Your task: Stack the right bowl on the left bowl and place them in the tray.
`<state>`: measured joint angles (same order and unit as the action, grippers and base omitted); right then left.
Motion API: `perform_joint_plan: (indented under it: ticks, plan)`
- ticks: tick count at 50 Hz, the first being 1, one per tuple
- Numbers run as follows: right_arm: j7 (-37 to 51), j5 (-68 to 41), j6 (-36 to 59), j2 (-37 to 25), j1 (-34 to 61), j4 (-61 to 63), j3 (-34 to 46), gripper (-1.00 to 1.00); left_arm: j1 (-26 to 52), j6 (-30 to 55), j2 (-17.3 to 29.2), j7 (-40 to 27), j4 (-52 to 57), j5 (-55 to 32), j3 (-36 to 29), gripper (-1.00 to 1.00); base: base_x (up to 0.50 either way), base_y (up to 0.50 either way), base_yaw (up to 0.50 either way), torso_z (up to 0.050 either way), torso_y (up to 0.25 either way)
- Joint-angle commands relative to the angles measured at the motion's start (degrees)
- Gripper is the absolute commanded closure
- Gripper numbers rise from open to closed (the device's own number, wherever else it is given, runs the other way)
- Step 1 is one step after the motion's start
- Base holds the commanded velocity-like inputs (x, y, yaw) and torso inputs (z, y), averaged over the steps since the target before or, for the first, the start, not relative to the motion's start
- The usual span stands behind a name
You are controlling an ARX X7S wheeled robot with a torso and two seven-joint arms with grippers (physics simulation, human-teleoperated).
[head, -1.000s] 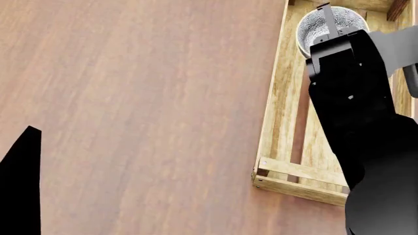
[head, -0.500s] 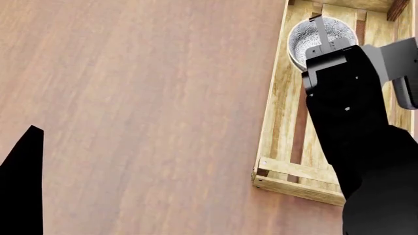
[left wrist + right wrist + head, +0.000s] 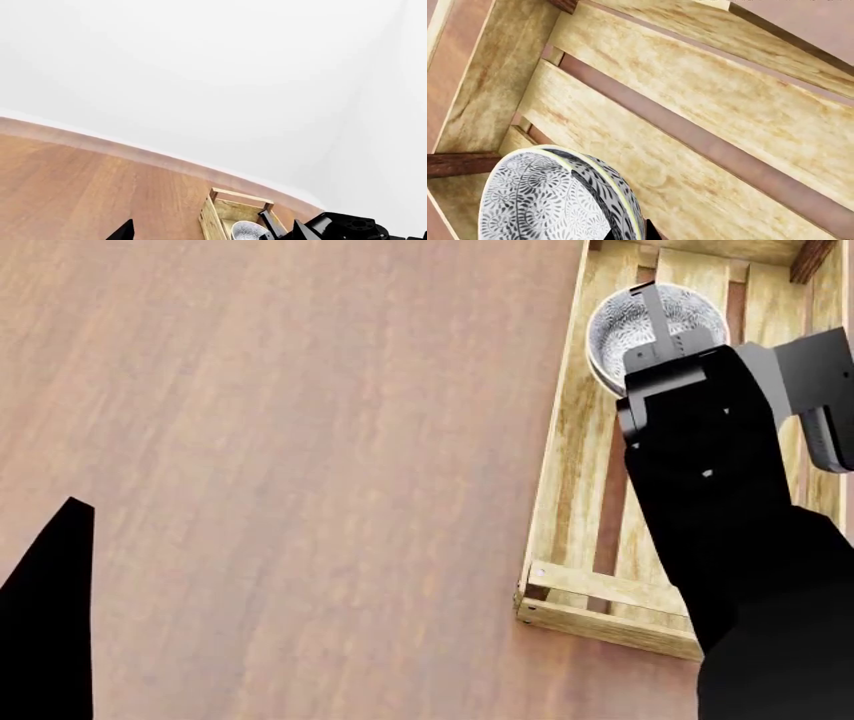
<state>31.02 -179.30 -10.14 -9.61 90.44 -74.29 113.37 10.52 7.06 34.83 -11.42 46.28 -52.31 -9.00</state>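
Two stacked bowls point(image 3: 641, 325) held over tray point(image 3: 574, 470).

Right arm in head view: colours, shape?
The right arm is a blocky matte-black link with tiny pale dots, a grey bracket beside it, and a thin grey finger at its tip. No cables or markings visible.
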Motion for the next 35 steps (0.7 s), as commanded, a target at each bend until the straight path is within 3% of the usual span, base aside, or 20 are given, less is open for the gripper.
perform_joint_plan:
  ticks: [1,35]
  plan:
    - [-0.41,1.65,0.17,-0.16,0.36,-0.7,0.48,1.0,0.04,-0.01,0.1,-0.17,-0.04,-0.02,-0.12,-1.0,0.0,0.0,0.0,0.0,0.0]
    - [-1.8,1.59,-0.14,-0.35,-1.79,-0.7,0.45,1.0,0.11,-0.24,-0.09,0.26,-1.27,0.8,-1.05,-1.0,0.0,0.0,0.0,0.0,0.001]
